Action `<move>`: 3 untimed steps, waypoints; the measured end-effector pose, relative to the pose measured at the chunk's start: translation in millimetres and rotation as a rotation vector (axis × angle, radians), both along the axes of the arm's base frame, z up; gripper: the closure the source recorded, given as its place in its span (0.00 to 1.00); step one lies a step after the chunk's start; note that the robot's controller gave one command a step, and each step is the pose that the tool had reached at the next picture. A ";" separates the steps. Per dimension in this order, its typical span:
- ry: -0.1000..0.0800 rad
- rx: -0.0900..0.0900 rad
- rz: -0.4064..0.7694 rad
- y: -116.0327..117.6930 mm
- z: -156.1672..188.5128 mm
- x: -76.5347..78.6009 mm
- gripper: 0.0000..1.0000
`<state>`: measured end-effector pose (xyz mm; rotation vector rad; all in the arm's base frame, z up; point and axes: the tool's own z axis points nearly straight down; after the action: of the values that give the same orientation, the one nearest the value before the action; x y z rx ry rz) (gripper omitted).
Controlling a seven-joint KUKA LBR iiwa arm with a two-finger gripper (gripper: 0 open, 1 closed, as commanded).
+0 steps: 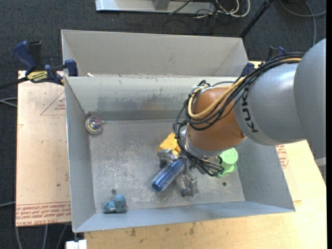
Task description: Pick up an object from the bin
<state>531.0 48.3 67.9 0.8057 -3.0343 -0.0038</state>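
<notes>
A robotics laboratory is indicated. A large silver industrial robot arm (pixel 290 102) is seen on the right, with the letters "KU" (pixel 248 110) printed on its casing. An orange cover (pixel 215 118) at its wrist is wrapped in loose black and yellow cables (pixel 244 82). A grey metal bin (pixel 155 51) is placed under it, and a few unrelated small things, among them a blue bristled cylinder (pixel 167 176) and a glassy ball (pixel 94 124), are scattered on its bottom. The floor (pixel 52 9) is covered with dark carpet, on which a tangle of cords (pixel 228 1) and the flat metal foot of a stand (pixel 155 3) are laid.
</notes>
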 end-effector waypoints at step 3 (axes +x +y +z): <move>-0.004 0.000 -0.006 1.4 0.2 1.3 0.00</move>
<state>532.3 49.7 68.0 0.7977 -3.0401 -0.0024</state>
